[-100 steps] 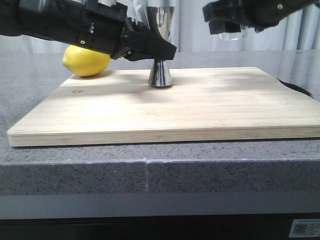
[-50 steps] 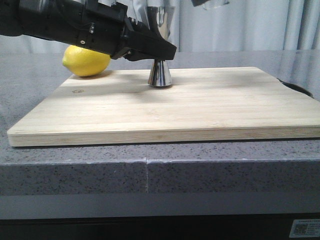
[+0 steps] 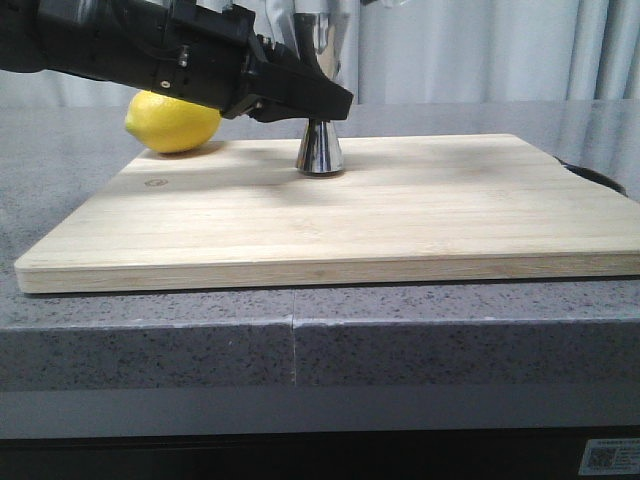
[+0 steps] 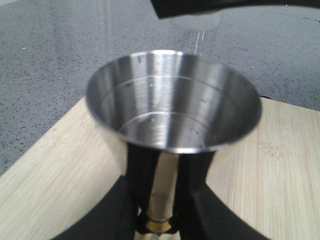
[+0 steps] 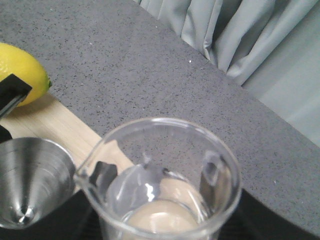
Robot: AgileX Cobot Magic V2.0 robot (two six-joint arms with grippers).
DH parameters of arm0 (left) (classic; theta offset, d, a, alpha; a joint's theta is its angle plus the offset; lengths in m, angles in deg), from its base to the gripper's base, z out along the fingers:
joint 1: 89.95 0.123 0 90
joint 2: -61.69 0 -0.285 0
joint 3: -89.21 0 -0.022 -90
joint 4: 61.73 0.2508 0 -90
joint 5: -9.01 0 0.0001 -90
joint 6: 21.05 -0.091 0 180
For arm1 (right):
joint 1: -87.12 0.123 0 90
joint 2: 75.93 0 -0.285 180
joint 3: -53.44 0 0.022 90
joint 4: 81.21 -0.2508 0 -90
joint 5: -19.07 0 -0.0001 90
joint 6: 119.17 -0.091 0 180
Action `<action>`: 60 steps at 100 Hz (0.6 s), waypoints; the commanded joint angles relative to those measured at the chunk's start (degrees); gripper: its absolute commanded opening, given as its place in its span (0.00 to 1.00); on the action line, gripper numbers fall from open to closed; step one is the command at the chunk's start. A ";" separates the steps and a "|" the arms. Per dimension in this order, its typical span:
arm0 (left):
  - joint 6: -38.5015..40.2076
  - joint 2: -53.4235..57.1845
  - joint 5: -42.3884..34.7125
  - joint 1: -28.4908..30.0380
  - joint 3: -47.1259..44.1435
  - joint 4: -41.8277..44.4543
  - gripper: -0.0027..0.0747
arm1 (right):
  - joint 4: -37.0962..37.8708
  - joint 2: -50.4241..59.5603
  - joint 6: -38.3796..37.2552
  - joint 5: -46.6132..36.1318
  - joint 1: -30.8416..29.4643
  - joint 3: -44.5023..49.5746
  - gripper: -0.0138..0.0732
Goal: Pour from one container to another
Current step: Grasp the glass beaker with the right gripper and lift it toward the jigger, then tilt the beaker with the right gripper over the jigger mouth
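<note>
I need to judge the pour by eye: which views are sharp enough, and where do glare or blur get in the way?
Front view: board sharp, but the jigger is partly hidden behind the left gripper. Left wrist view: jigger bowl slightly soft, bright reflections inside. Right wrist view: glass cup close and blurred at its rim, with glare spots; lemon clear.

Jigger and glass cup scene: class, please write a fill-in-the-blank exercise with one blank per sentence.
1. The left tool grips the jigger at its narrow ____.
2. The jigger stands on the wooden cutting ____.
3. The yellow fruit on the cutting board is a ____.
4. The right tool holds a clear ____ cup.

Missing words: waist; board; lemon; glass
</note>
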 commanded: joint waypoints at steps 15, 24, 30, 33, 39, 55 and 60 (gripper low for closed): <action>0.08 2.98 3.34 -0.41 1.64 -4.01 0.01 | 2.26 1.10 0.36 -0.43 0.10 -3.95 0.47; 0.08 2.98 3.34 -0.41 1.64 -4.01 0.01 | 2.54 1.10 0.36 -0.46 0.10 -4.23 0.47; 0.08 2.98 3.34 -0.41 1.64 -4.01 0.01 | 3.31 1.07 0.36 0.23 0.10 -4.72 0.47; 0.08 2.98 3.34 -0.41 1.64 -4.01 0.01 | 3.79 1.07 0.36 0.24 0.10 -4.72 0.47; 0.08 2.98 3.34 -0.41 1.64 -4.01 0.01 | 4.56 1.07 0.36 0.24 0.10 -4.72 0.47; 0.08 2.98 3.34 -0.41 1.64 -4.01 0.01 | 5.03 0.98 0.36 0.24 0.83 -4.72 0.47; 0.08 2.98 3.34 -0.41 1.64 -4.01 0.01 | 6.36 0.98 0.36 0.24 1.58 -4.72 0.47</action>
